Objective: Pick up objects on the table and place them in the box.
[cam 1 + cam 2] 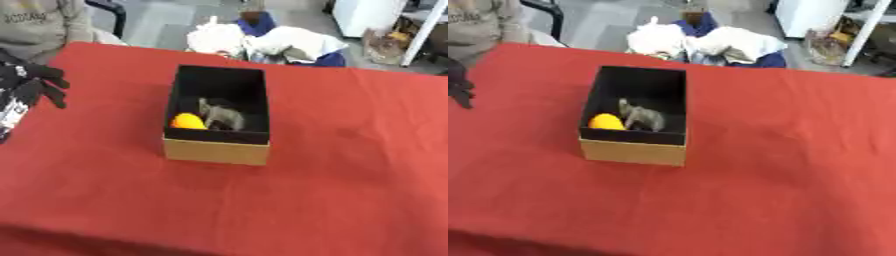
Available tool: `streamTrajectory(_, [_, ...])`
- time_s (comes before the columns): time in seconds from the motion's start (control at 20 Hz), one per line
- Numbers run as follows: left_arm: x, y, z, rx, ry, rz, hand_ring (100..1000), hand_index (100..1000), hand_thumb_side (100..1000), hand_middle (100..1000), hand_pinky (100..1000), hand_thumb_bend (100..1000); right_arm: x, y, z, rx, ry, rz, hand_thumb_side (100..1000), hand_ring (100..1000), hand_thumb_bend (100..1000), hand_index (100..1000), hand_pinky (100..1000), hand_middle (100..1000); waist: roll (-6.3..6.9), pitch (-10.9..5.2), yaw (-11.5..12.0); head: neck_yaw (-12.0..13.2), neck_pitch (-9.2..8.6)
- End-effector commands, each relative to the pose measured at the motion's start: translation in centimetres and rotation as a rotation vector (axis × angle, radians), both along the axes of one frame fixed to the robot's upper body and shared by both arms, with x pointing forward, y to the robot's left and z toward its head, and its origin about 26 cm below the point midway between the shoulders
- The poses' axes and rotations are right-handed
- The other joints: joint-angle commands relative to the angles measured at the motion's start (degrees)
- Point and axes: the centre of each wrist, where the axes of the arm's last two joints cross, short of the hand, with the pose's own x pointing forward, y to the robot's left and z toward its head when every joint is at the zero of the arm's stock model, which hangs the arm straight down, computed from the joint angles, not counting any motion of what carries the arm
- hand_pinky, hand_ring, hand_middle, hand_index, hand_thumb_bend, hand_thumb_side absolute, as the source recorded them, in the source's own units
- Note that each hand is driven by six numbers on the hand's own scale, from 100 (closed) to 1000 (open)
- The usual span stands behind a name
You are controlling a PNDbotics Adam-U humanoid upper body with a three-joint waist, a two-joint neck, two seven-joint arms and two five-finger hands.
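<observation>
Box (216, 150) holding orange object (187, 121), grey toy (222, 116)

Even, soft light; both views slightly blurred.

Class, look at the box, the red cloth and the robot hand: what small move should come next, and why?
Probably withdraw the left robot hand to rest. The box already holds an orange object and a grey figure, and no loose item shows on the red cloth.
</observation>
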Motion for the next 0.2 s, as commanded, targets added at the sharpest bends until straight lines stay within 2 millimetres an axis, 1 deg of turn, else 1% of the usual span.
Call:
streamTrajectory(0.05, [-0.14,0.16,0.64,0.018,-0.021,-0.002,512,788,828,616,682,154,-0.41,-0.20,1.53,0.013,-0.037,-0.012,617,643,100,771,772,647,0.31,-0.45,-0.16,-1.01,0.34])
streamTrajectory(0.2, [-0.17,0.23,0.40,0.009,-0.017,0.003,508,787,823,613,680,159,-0.68,0.01,1.32,0.032,-0.029,-0.017,618,642,100,770,772,644,0.33,-0.47,-0.14,-1.17,0.74])
